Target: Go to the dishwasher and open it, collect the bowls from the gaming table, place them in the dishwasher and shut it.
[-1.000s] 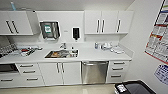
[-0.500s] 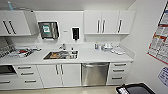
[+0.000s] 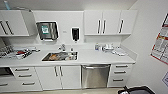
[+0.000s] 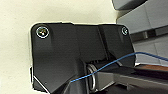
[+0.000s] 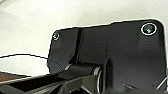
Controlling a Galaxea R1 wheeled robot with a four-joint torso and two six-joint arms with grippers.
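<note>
We see a white counter (image 3: 100,58) with a steel sink (image 3: 60,56) sunk in it and a tap (image 3: 62,47) at its back edge. Dish rack (image 3: 13,52) sits at the counter's left end, small bottles and cups (image 3: 106,47) near the back right corner. On the wall, a paper towel dispenser (image 3: 47,30) and a dark soap dispenser (image 3: 75,34). White upper cabinets (image 3: 110,22) hang above, white drawers (image 3: 121,75) below right. A red poster (image 3: 161,45) is on the right wall.
</note>
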